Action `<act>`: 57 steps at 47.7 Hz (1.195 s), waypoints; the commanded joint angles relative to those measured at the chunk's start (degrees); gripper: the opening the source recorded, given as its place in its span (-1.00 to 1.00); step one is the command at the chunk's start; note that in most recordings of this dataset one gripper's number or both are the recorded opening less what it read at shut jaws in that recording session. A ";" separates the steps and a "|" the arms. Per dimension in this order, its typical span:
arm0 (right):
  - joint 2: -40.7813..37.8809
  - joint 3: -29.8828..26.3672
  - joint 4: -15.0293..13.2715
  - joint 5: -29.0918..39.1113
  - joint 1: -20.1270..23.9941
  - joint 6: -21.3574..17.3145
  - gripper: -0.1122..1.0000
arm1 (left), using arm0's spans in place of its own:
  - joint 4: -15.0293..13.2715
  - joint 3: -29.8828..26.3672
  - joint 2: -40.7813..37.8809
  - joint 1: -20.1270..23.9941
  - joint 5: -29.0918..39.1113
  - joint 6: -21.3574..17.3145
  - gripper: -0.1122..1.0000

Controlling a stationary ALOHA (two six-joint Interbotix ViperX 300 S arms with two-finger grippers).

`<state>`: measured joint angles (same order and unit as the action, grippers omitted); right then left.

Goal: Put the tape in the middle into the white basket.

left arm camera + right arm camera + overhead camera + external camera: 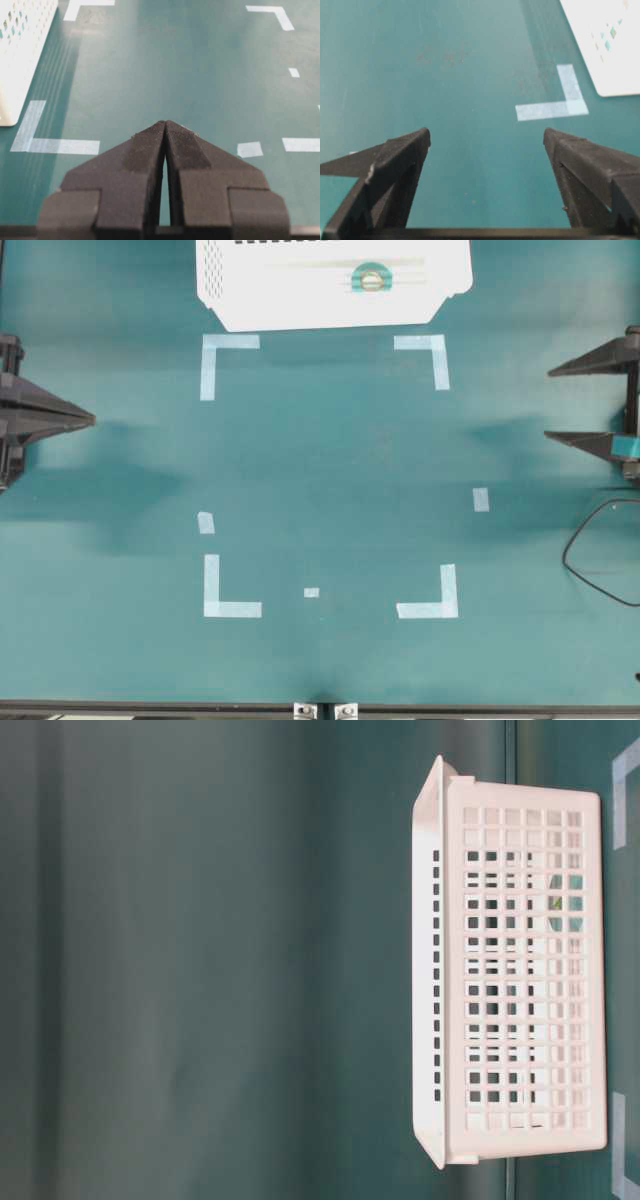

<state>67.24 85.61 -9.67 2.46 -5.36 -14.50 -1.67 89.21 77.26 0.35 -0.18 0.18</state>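
The tape (371, 278), a small teal roll with a tan core, lies inside the white basket (250, 300) at the table's far edge. Through the lattice side of the white basket (520, 970) a hint of teal shows. My left gripper (92, 420) rests at the left edge, shut with nothing in it, its fingertips (159, 131) touching. A corner of the basket (20, 60) shows far to that gripper's left. My right gripper (548, 403) sits at the right edge, open and empty, with its fingers (410, 150) far apart over bare mat. Both grippers are well away from the basket.
Pale tape corner marks (215, 360) (430, 355) (225, 595) (435, 600) frame a rectangle on the teal mat. Small tape scraps (481, 499) (205, 522) (311, 592) lie near it. A black cable (590, 550) loops at the right edge.
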 commanded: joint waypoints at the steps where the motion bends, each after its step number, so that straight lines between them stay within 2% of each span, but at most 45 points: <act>1: 0.70 -0.09 -1.32 -1.23 0.09 -0.09 0.95 | -0.09 -0.62 -0.44 0.18 -0.53 0.09 -0.99; 9: 1.67 1.23 -2.81 -2.81 0.09 -0.18 0.95 | 0.00 -0.62 -0.44 0.18 -0.53 0.09 -0.99; 30: 1.67 1.85 -2.90 -3.69 0.09 -0.09 0.95 | 0.00 -0.62 -0.44 0.18 -0.44 -0.18 -0.99; 43: 2.29 4.75 -3.78 -8.44 0.09 0.00 0.96 | 0.00 -0.35 1.67 0.18 0.35 -0.62 -0.99; 57: 2.81 5.54 -4.39 -9.23 0.09 0.00 0.97 | 0.00 0.53 3.34 0.26 1.14 -0.53 -0.99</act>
<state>70.40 91.67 -13.71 -6.15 -5.36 -14.59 -1.67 90.44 81.04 0.35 1.23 -0.35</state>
